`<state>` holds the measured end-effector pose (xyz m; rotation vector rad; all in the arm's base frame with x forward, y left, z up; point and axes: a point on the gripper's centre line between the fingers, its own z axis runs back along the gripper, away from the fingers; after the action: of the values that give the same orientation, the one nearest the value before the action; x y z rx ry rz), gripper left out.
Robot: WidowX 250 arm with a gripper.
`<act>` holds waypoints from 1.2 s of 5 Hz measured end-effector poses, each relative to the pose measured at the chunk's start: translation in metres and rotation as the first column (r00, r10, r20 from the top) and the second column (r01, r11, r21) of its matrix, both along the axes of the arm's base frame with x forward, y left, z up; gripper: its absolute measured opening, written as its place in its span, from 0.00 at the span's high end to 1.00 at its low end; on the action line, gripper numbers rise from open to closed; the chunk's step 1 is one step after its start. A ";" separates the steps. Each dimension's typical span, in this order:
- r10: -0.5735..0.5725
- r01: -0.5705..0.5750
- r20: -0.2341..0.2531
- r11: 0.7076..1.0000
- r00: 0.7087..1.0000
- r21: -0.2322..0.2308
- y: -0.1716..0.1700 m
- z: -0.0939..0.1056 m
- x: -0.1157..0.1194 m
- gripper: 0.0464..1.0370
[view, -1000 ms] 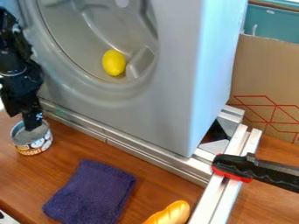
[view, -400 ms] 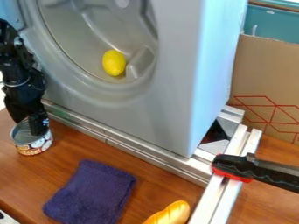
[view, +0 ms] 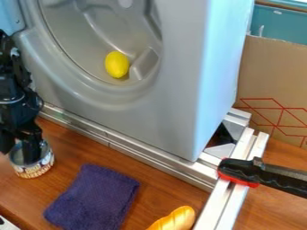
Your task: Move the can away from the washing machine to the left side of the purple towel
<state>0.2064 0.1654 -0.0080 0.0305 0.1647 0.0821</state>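
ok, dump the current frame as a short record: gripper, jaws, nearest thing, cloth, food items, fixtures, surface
gripper: black gripper, left edge of view, at the can
jaws: apart, one over the can's closed top, one outside its wall
nearest_thing: closed can, printed label
cloth: purple cloth, right of the can in view
food_items: yellow lemon in the round recess of the grey housing; bread loaf at bottom edge
fixtures: metal rails along the housing's base; black-and-red clamp on the right-hand rails
surface: brown wooden tabletop
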 end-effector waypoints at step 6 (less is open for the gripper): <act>-0.225 0.217 0.024 0.958 0.974 0.189 -0.025 0.078 0.020 0.04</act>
<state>0.2265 0.1404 0.0697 0.2331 0.1072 -0.1260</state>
